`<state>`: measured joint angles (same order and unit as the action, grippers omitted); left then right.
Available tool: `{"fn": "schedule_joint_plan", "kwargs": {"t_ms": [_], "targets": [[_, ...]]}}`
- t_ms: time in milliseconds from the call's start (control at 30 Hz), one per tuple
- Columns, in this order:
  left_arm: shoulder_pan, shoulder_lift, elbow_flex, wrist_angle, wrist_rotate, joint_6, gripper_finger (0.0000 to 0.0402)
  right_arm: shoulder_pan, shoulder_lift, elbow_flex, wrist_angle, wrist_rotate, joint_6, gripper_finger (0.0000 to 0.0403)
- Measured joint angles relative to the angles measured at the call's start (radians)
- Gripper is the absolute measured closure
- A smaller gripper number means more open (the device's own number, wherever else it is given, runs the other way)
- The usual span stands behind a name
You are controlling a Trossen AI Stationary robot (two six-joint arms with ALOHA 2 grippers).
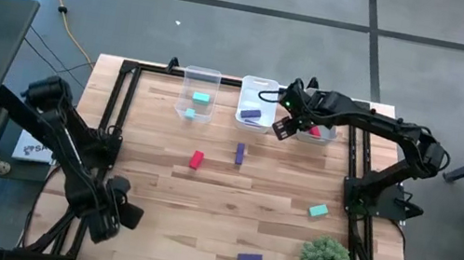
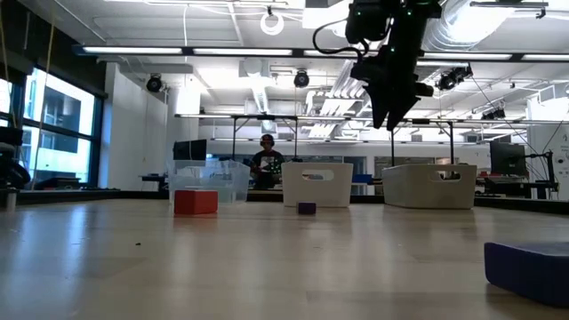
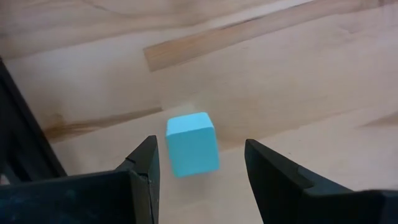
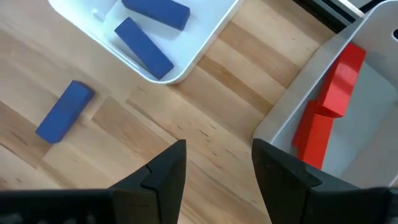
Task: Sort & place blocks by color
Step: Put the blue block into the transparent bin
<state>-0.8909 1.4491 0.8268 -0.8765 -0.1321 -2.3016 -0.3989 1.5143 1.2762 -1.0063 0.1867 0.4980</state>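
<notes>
Worktop (image 1: 202, 196): pale wood planks; three bins along the far edge.
Teal block (image 3: 191, 144): on the near-left worktop, standing tilted between the left hand's (image 3: 199, 163) open fingers, apparently lined up for pickup.
Red blocks (image 4: 329, 102): end to end in the right bin (image 4: 373, 118).
Right hand (image 4: 214, 163): open, empty, hovering between the middle and right bins.

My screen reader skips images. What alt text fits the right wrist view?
The open right gripper hangs empty over bare wood between two bins: one holding two purple blocks, one holding red blocks. Another purple block lies loose.
</notes>
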Motion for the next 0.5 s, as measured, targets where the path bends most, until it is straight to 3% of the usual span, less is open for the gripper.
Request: {"fn": "schedule_joint_plan", "kwargs": {"t_ms": [500], "targets": [[0.014, 0.118, 0.0, 0.04, 0.042, 0.0, 0.0248, 0.002, 0.0, 0.0, -0.004, 0.0, -0.001, 0.0231]]}}
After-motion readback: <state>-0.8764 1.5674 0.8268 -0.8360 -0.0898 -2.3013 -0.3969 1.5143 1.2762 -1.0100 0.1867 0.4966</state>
